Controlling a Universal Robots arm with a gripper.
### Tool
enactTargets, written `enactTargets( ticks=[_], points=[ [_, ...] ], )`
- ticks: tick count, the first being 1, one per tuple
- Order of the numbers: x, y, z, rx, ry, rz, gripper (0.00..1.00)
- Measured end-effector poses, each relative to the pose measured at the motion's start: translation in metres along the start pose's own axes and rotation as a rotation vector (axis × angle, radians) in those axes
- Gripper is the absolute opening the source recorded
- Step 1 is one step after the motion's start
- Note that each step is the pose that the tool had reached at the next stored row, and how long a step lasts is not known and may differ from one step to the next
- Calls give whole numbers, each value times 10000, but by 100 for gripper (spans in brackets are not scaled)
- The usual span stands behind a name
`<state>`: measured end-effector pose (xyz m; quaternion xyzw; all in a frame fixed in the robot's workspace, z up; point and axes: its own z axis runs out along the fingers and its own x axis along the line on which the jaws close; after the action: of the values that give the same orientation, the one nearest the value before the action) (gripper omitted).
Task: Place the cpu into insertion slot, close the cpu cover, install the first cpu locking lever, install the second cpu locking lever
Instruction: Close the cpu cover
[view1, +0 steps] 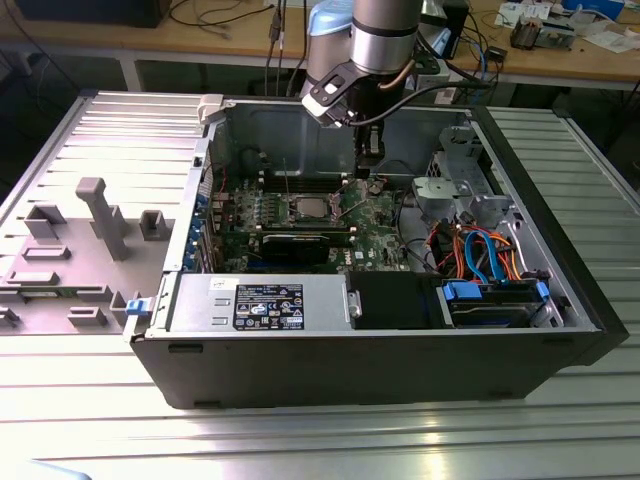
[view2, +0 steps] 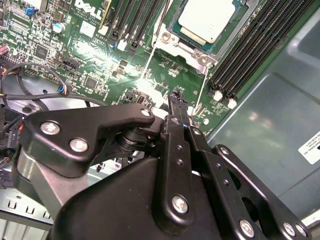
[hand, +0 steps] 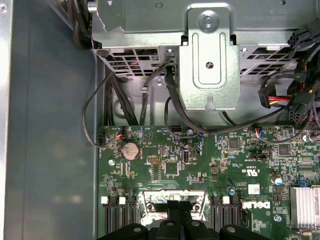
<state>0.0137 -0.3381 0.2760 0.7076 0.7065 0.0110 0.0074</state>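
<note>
**A:** What is the chip like, and where does it sit?

**B:** The cpu (view2: 207, 19) is a flat square with a matte silvery top. It is seated in the insertion slot (hand: 150, 200). In the exterior view it lies a little left of and above the frame's middle, on the green motherboard (view1: 378, 226). The cpu cover (view2: 169, 44), a thin frame of bright sheet metal, stands open.

**A:** And the gripper?

**B:** The gripper (view2: 176, 96) is made of black jointed links with steel screws. At the upper centre of the exterior view it reaches down into the grey steel case (view1: 300, 130). Its fingers (hand: 173, 212) are drawn together with nothing between them, and the tips are just beside the slot's rim.

**A:** What is hard to make out?

**B:** In the first wrist view the fingers hide the slot's middle. I cannot tell whether the thin wire levers (view2: 150, 60) are latched.
</note>
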Motion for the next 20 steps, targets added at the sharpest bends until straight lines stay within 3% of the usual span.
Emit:
enactTargets(
  ticks=[7, 9, 11, 15, 20],
  points=[
    [0, 32, 9, 0, 2, -1, 11],
    [0, 69, 23, 3, 0, 0, 11],
    [2, 167, 69, 23, 1, -6, 11],
    [4, 267, 128, 32, 0, -14, 11],
    [6, 305, 216, 32, 2, -79, 11]
  ],
)
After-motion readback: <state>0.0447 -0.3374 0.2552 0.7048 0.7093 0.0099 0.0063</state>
